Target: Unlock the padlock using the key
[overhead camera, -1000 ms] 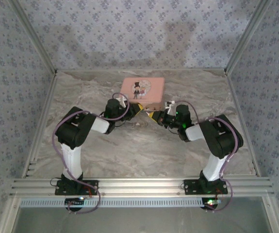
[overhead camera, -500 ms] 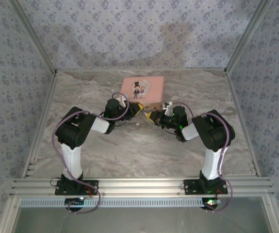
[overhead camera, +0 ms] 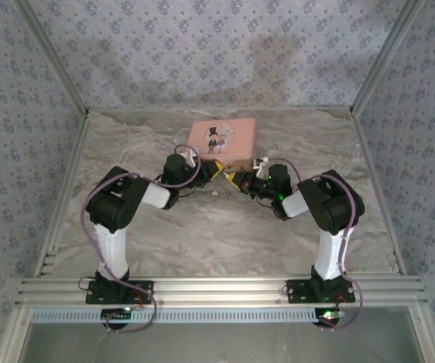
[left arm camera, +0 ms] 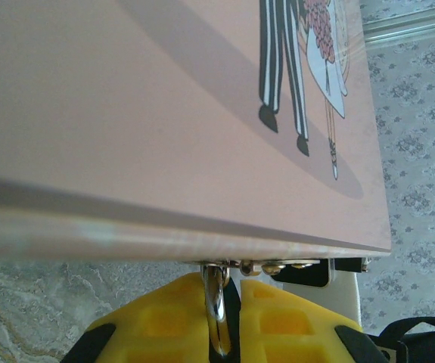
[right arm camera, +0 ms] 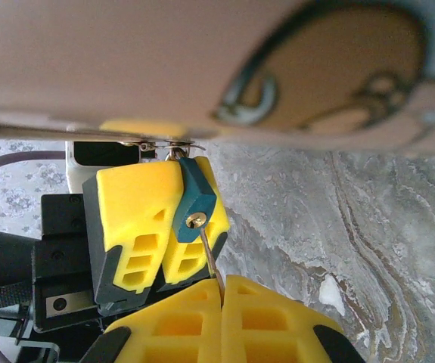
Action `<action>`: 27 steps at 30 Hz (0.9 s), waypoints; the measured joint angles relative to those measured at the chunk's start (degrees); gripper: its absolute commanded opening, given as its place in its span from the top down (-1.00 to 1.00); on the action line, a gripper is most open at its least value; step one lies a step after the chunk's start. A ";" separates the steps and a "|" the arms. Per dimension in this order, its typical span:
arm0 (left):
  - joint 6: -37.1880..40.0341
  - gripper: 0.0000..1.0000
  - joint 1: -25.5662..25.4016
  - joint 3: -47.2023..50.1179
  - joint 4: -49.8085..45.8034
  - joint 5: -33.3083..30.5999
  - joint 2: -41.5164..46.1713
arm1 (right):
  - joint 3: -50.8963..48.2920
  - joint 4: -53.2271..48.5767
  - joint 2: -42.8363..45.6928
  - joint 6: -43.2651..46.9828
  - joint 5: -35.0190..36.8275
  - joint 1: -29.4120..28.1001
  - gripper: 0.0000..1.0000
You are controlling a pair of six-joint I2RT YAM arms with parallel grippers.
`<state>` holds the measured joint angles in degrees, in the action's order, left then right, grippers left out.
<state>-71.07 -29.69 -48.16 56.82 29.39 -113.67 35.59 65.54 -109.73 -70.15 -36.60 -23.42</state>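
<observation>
The padlock (right arm camera: 195, 190) is a small teal-blue block hanging from the hasp at the front edge of the pink tin (overhead camera: 222, 138). My left gripper (left arm camera: 230, 293) is shut on it, and its yellow fingers (right arm camera: 130, 204) clamp the lock from the side. In the left wrist view the padlock (left arm camera: 216, 301) shows as a shiny metal strip between the pads. The key (right arm camera: 210, 255) is a slim dark shaft with its tip at the brass keyhole. My right gripper (right arm camera: 222, 293) is shut on the key's lower end. From above, both grippers meet just in front of the tin, left gripper (overhead camera: 216, 171) and right gripper (overhead camera: 234, 180).
The pink tin's lid (left arm camera: 164, 113) looms close above both wrists. The marble table (overhead camera: 202, 234) lies open in front of the arms. Patterned walls (overhead camera: 20, 151) enclose three sides, and an aluminium rail (overhead camera: 217, 287) runs along the near edge.
The right arm has folded inward, and its gripper has crept left toward the padlock. The left arm has stayed put.
</observation>
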 measured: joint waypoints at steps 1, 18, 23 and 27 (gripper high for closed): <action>0.00 0.89 0.00 0.00 0.00 0.00 0.00 | 0.02 0.04 -0.07 -0.02 0.00 -0.04 1.00; -0.61 0.89 -0.09 0.00 0.35 -0.11 0.00 | 1.09 0.50 -0.59 -1.05 0.44 -0.37 1.00; -0.61 0.89 -0.09 0.00 0.35 -0.24 0.00 | 1.20 1.22 -1.01 -1.97 0.42 -0.37 1.00; -0.61 0.89 -0.09 0.00 0.35 -0.70 0.00 | 1.51 3.13 -2.23 -4.83 0.39 -0.35 1.00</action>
<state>-71.68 -29.78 -48.16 57.17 28.69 -113.67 37.10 68.66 -111.96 -74.98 -36.21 -23.77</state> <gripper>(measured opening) 0.107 0.059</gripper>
